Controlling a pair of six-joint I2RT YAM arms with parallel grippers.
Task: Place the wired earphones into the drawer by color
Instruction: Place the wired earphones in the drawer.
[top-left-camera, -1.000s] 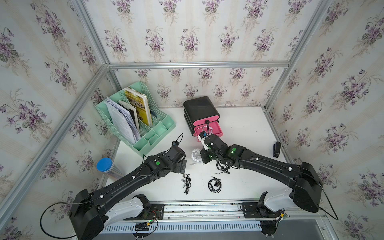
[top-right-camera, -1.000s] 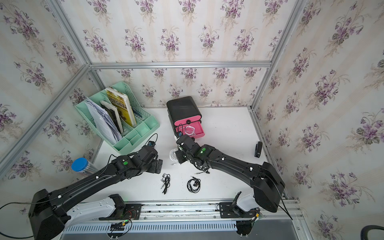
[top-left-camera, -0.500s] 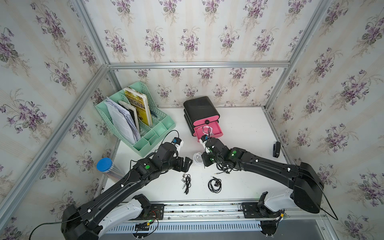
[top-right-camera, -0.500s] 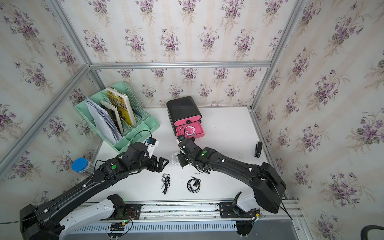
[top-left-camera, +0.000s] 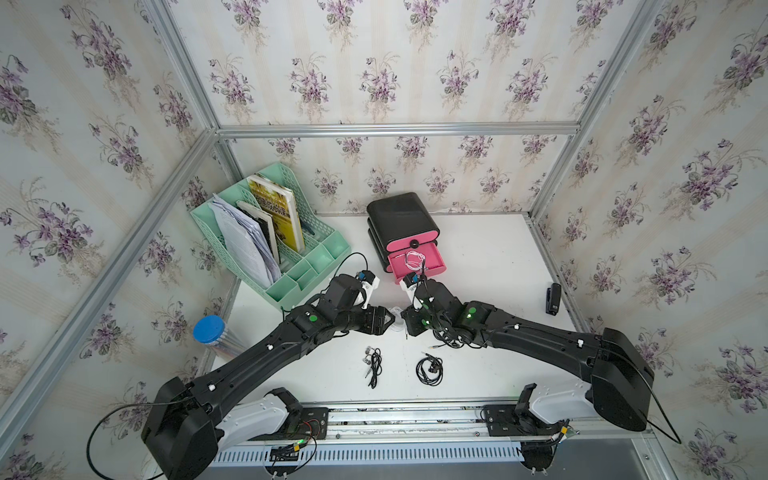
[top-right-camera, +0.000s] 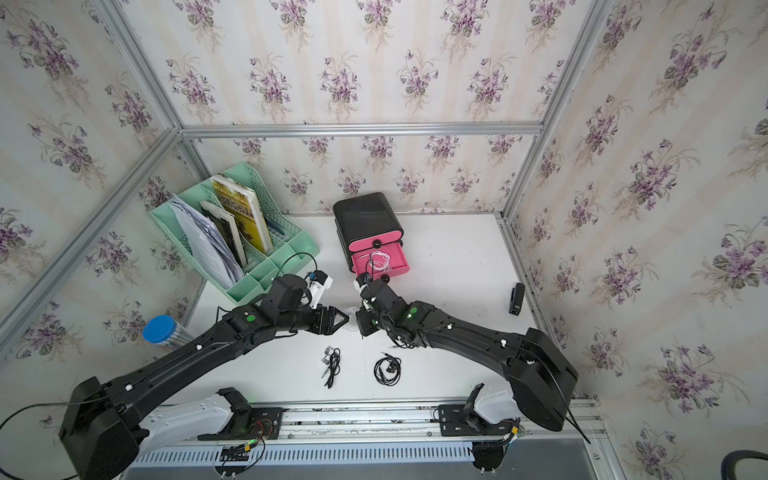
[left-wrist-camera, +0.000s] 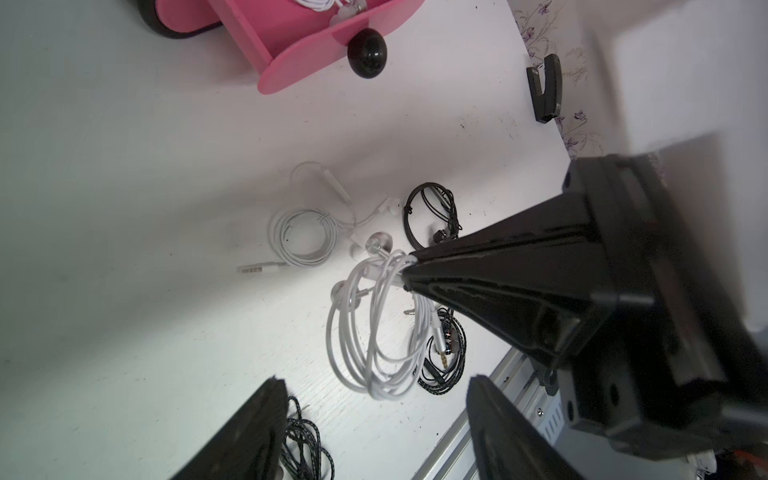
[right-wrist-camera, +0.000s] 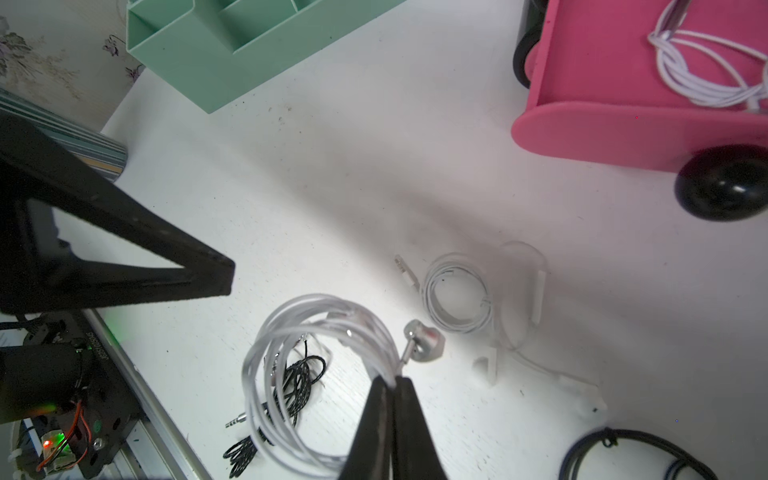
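Left hand (top-left-camera: 388, 321) swung in close, half-spread and empty; right hand (right-wrist-camera: 392, 382) pinched the white earphones (right-wrist-camera: 320, 305). Next, probably: lift them into the pink drawer (right-wrist-camera: 602, 133) just ahead.

— What sort of place do you work in?

— A robot test cell, dressed up as a study. Aluminium frame (top-left-camera: 395, 129) bars run along every edge, and the flowered wallpaper (top-left-camera: 415, 50) sits as panels between them.

— Why a study?

— The white table (top-left-camera: 490, 266) carries a mint file rack (top-left-camera: 322, 259) with books and papers, a black-and-pink drawer unit (top-left-camera: 401, 220) and a black stapler (top-left-camera: 553, 298) (desk things, all of it).

— And the lab side?

— My left arm (top-left-camera: 266, 353) and my right arm (top-left-camera: 540, 343) are mounted on a metal rail (top-left-camera: 415, 417) along the table's front edge, with a bare circuit board (top-left-camera: 293, 448) and loose wires just beside it.
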